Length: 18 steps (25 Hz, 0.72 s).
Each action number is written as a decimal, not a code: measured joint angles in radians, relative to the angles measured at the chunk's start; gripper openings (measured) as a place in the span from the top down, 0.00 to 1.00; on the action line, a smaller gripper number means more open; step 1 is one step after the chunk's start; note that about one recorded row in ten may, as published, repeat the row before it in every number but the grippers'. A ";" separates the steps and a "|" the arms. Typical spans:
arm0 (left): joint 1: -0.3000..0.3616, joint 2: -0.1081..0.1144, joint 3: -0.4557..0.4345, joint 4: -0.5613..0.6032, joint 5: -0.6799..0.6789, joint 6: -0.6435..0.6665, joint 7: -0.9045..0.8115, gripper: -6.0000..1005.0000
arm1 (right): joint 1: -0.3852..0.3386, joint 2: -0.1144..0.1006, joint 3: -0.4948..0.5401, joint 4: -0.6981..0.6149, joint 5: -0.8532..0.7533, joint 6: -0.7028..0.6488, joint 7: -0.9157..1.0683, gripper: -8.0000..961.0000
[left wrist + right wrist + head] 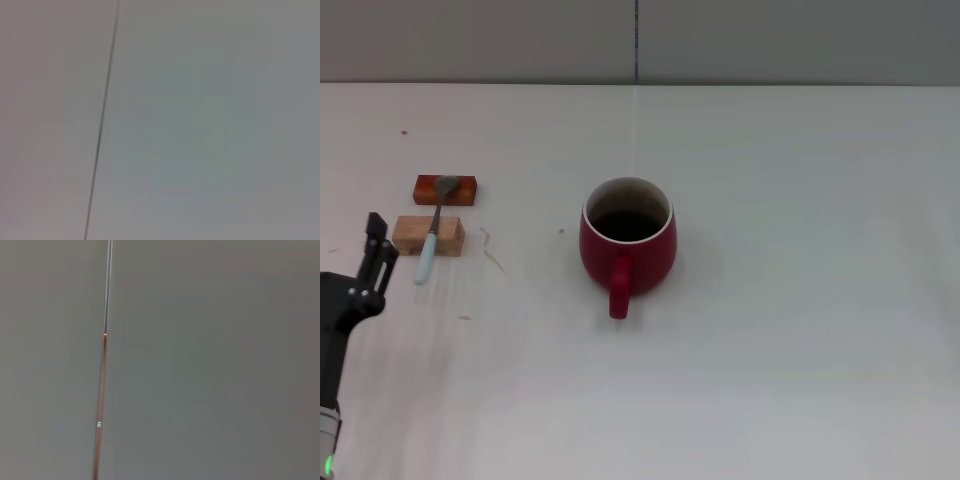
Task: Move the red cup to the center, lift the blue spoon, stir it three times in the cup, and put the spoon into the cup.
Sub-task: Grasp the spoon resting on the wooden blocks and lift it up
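The red cup [628, 245] looks like glazed ceramic, smooth and faintly glossy, with a whitish rim. The blue spoon [433, 226] has a pale, matt handle that may be plastic and a dull grey metal neck and bowl. It lies across 2 wooden blocks [429, 235], 1 pale and raw, the other [445, 190] reddish-brown. The tabletop [800, 330] is matt white with faint scuffs.

The left arm [338, 320] is black, with a green light near its base.
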<state>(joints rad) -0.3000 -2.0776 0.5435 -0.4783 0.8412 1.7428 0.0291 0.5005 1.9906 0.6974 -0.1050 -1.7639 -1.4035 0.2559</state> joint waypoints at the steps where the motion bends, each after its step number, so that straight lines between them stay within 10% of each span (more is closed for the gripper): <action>1: -0.001 0.000 -0.023 -0.067 0.040 0.001 0.093 0.17 | 0.003 -0.002 -0.003 -0.009 0.000 0.004 -0.001 0.39; 18: -0.001 0.004 -0.269 -0.320 0.191 -0.190 0.513 0.17 | 0.002 -0.023 -0.004 -0.048 0.000 0.061 -0.001 0.39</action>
<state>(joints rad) -0.3008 -2.0737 0.2749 -0.7984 1.0322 1.5528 0.5423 0.5021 1.9672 0.6932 -0.1534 -1.7640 -1.3427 0.2546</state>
